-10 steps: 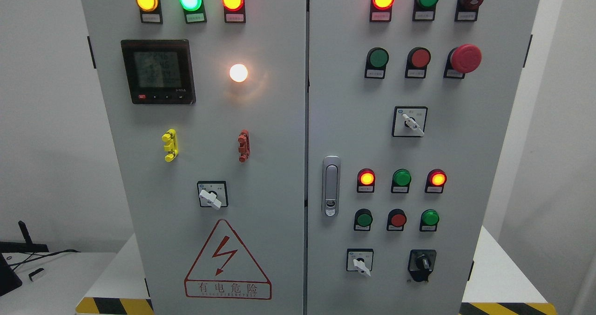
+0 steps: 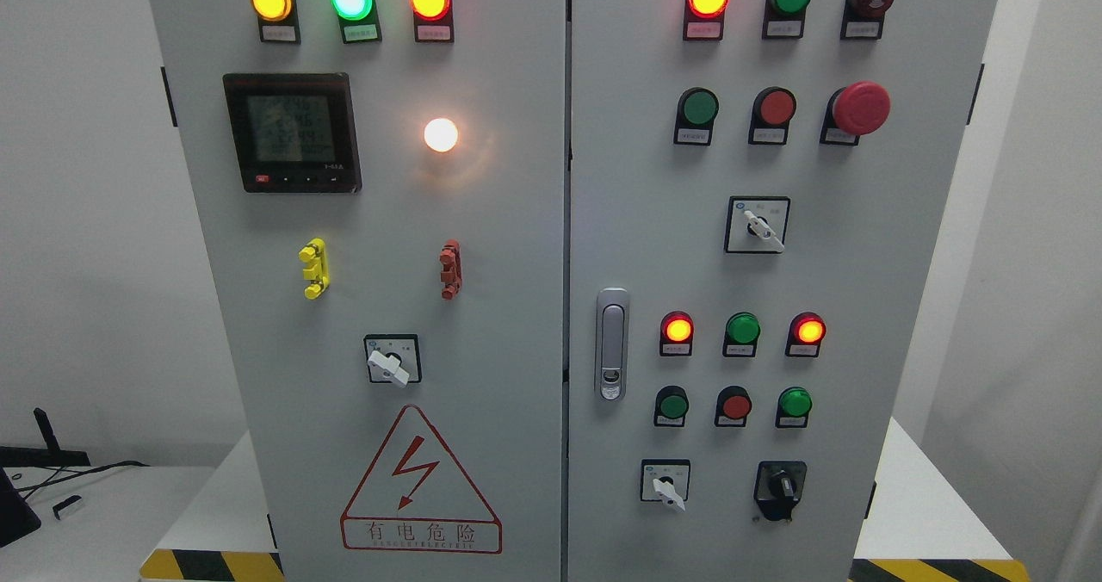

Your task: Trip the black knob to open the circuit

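Neither hand is showing yet, so we are unable to tell their state, and we are aiming for the black knob (image 2: 781, 485) at the lower right of the right cabinet door (image 2: 861, 306), planning to pinch its small grip squarely before twisting.

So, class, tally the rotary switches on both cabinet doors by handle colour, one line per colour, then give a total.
white-handled switches: 3
black knob: 1
Total: 4
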